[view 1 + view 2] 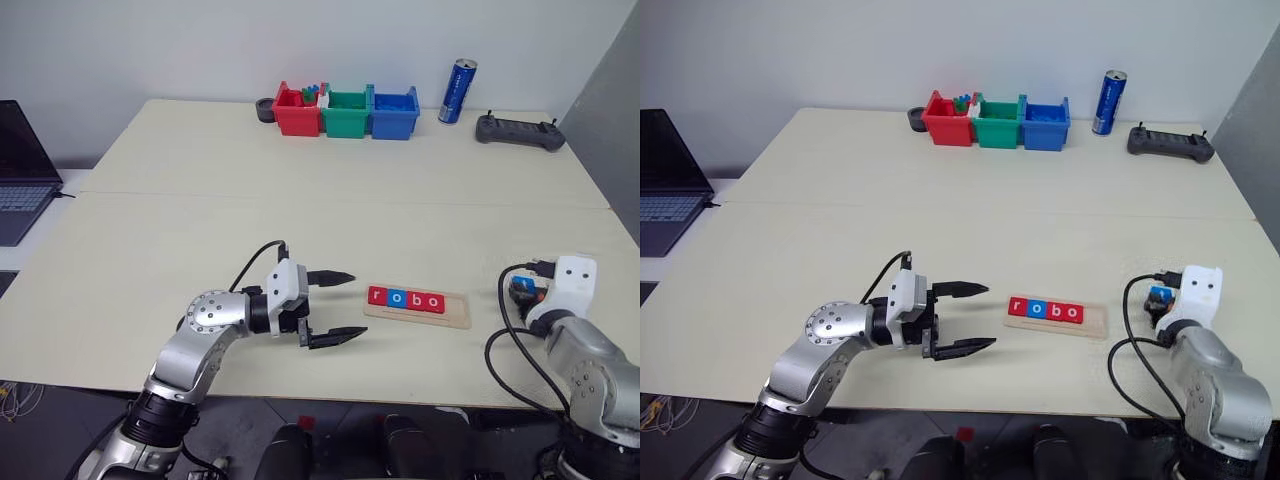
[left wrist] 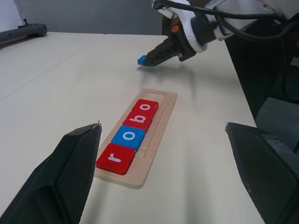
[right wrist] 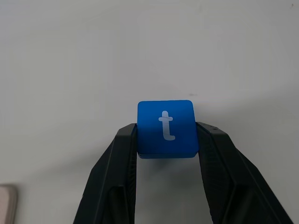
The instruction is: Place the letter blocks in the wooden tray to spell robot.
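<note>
I am looking down at a pale table. My right gripper is squeezing a blue letter block with a white t on it, one black finger on each side of it. I am holding this block up off the table, over to the right of the wooden tray. The tray is lying near the front edge of the table. Four letter blocks are sitting in it in a row, touching each other: a red r, a blue o, a red b and a red o. They are filling the left part of the tray, and the right end is showing bare wood. My left gripper is hanging just to the left of the tray, pointing at it, with its two fingers spread wide and nothing between them. At the back of the table, a red bin, a green bin and a blue bin are standing side by side. A blue can and a dark controller are sitting to their right. A laptop is resting at the far left.
</note>
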{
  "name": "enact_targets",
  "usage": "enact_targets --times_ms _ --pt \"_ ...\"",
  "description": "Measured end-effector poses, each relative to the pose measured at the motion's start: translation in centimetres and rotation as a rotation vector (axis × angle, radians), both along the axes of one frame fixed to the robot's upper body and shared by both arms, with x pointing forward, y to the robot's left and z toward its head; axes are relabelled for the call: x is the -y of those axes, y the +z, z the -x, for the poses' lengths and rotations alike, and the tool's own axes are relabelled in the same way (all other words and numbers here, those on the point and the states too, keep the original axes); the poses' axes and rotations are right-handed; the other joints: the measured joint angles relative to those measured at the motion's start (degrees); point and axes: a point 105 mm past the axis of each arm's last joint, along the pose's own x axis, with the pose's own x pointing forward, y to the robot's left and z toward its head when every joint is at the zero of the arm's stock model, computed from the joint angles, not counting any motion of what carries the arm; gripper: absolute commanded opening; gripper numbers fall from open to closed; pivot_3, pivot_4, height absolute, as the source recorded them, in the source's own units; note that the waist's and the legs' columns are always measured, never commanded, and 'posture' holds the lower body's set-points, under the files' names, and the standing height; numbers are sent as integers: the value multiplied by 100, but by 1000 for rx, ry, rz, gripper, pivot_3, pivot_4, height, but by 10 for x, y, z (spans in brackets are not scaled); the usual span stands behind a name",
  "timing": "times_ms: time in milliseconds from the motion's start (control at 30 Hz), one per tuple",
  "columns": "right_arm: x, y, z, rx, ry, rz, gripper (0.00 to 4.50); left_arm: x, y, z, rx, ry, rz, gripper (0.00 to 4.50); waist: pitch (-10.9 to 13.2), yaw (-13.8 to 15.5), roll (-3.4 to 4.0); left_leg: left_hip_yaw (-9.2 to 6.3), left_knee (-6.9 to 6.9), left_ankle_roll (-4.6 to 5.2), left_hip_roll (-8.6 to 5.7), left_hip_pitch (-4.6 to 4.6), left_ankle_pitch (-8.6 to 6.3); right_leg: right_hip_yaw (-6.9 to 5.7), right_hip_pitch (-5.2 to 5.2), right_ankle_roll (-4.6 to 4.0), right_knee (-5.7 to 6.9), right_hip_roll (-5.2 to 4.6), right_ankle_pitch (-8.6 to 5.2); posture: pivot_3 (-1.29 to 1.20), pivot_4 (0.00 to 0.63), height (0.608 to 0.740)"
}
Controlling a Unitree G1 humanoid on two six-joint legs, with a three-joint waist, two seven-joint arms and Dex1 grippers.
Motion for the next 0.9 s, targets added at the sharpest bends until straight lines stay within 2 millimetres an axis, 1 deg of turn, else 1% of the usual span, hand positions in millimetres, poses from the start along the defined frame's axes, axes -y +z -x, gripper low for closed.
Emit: enact_targets --times_ms 67,167,233,367,400,433,533,600,667,733,800,900 --pt "-5 -2 6 -13 -9 -7 1457 0 1 -1 4 -2 0 4500 0 2 0 -3 -7 0 1 1 0 -3 0 0 -3 0 0 0 150 740" --pt "-10 -13 14 -48 -28 -34 1457 1 2 -2 7 -3 0 4500 0 2 0 1 -21 -1 1 6 1 -1 -2 0 -5 0 -1 0 150 740" --pt "-12 -16 18 -47 -33 -37 1457 1 3 -2 10 -4 2 4500 -2 1 -1 3 -32 -1 2 11 1 0 -2 -1 -5 -1 -1 0 150 740" --pt "-18 -21 24 -39 -41 -50 2845 2 3 -2 9 -5 4 4500 -4 -2 -1 1 -43 -1 5 18 1 -3 -2 -6 -4 0 -4 0 150 740" --pt "-20 -21 24 -36 -37 -52 3143 2 3 -2 9 -6 4 4500 -5 -2 -2 1 -43 -1 5 19 1 -3 -1 -6 -4 0 -4 0 150 740" --pt "-21 -21 24 -29 -36 -59 3551 2 3 -2 9 -6 4 4500 -5 -2 -3 0 -43 -1 5 19 1 -3 -1 -6 -5 0 -4 0 150 740" --pt "-24 -20 22 -19 -22 -58 4480 2 3 -2 9 -7 4 4500 -6 -2 -4 2 -42 -2 4 19 1 -2 2 -6 -7 -1 -4 0 150 740" --pt "-23 -18 20 -18 -22 -52 4480 2 3 -2 9 -6 4 4500 -6 -1 -4 2 -42 -2 3 19 1 -2 2 -6 -7 -1 -4 0 150 740" --pt "-16 -16 18 -27 -29 -18 4480 2 3 -2 10 -6 4 4500 -5 -1 -4 3 -42 -2 2 19 1 -1 1 -6 -7 -1 -4 0 150 740" --pt "-8 -10 16 -26 -36 23 4480 2 3 -2 10 -6 5 4500 -5 -2 -3 5 -44 -2 2 18 1 0 -2 -6 -7 -1 -5 0 150 740" --pt "-2 6 10 -3 -16 99 4480 2 4 -3 11 -6 6 4500 -4 -4 -1 7 -43 -2 2 19 1 1 -3 -6 -7 -1 -5 0 150 740" --pt "3 37 -6 70 46 192 4480 4 6 -4 17 -7 11 4500 -4 -46 -1 10 -44 -1 3 21 2 3 -3 -6 -5 1 -5 0 150 740"
